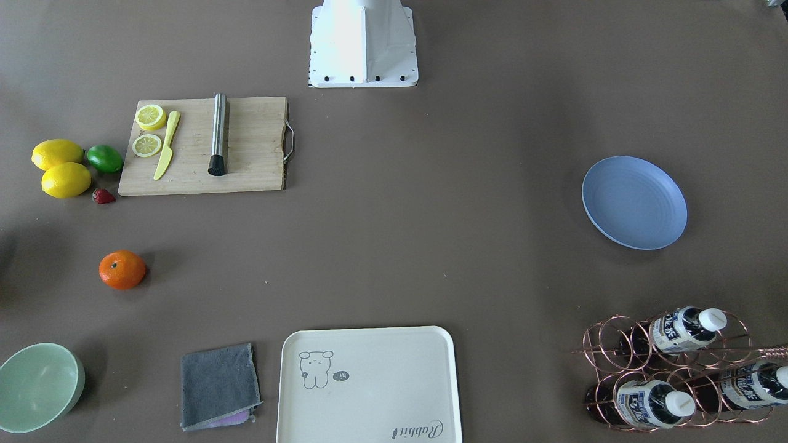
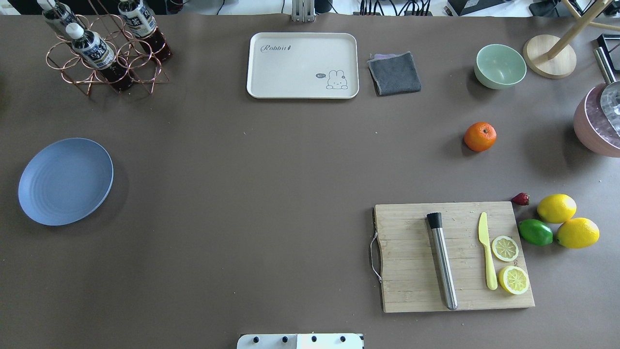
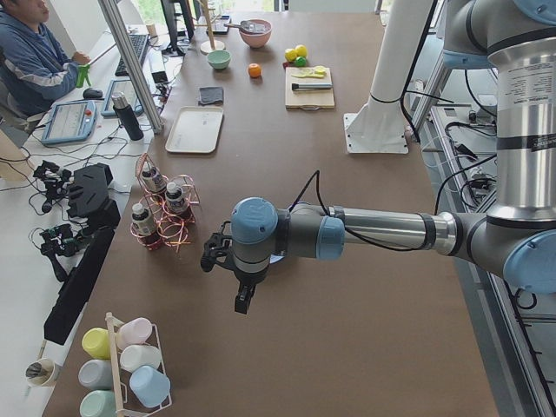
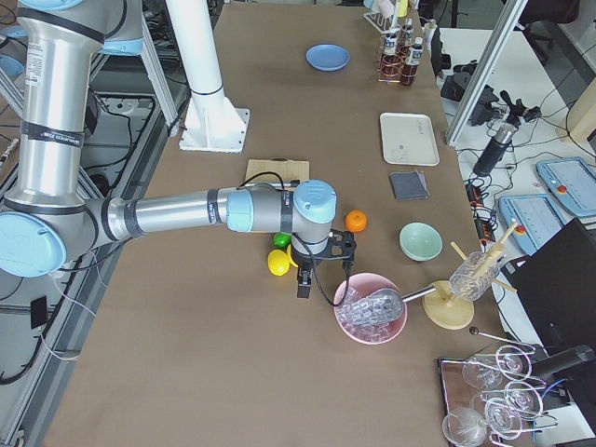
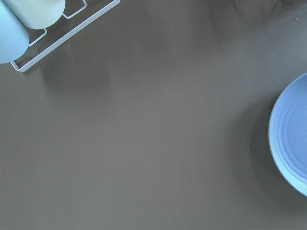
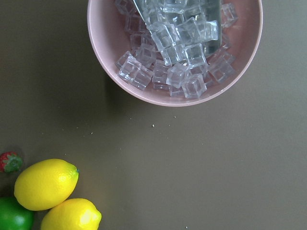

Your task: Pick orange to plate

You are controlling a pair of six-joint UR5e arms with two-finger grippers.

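Exterior right view: orange (image 4: pixel 356 221) near right hand (image 4: pixel 304 285), not touching.

The round orange (image 2: pixel 480 136) rests on the counter (image 2: pixel 271 169) to my right, its dark stem dimple seemingly near the top. The blue ringed plate (image 2: pixel 65 181) lies flat, well apart, on my left.

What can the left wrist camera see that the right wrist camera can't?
Only the left wrist view shows the plate and two pale cups in a white wire rack. Only the right wrist view shows a pink bowl of ice cubes, two lemons, a lime and a strawberry. Both show bare brown table. Neither shows the orange.
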